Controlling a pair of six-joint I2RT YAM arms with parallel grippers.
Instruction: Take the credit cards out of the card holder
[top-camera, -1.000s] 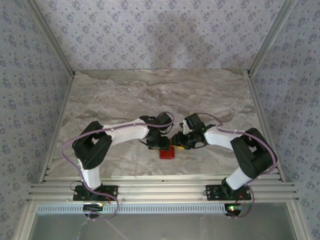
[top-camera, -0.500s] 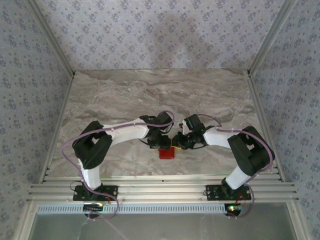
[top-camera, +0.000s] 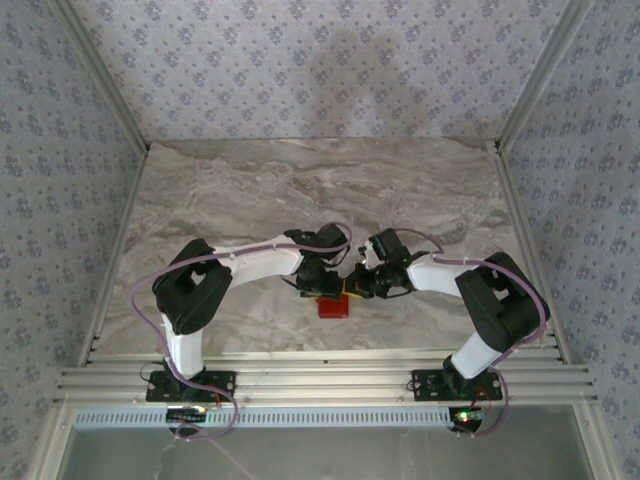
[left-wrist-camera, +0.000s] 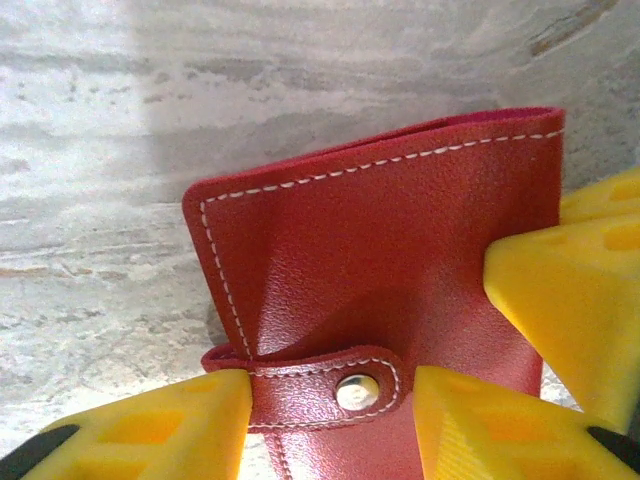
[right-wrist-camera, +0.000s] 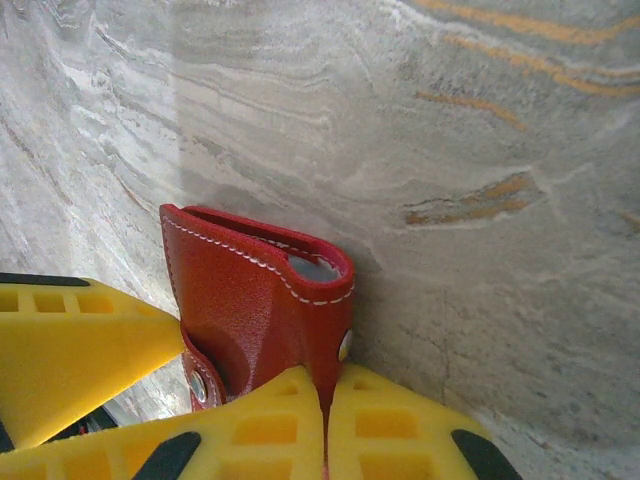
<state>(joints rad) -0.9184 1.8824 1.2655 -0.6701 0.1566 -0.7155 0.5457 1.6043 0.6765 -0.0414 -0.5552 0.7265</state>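
Red card holder (left-wrist-camera: 380, 250), just one, pinched by the closed right pincer (right-wrist-camera: 322, 415); left pincer (left-wrist-camera: 332, 400) straddles its strap (left-wrist-camera: 300, 372), grip unclear

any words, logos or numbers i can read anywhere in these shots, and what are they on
None: no readable text in any view.
The card holder is plain red leather with white stitching, no brand or number.
Its snap is bare metal, no marking that can be made out.
The wallpaper carries a small flower pattern, no lettering.
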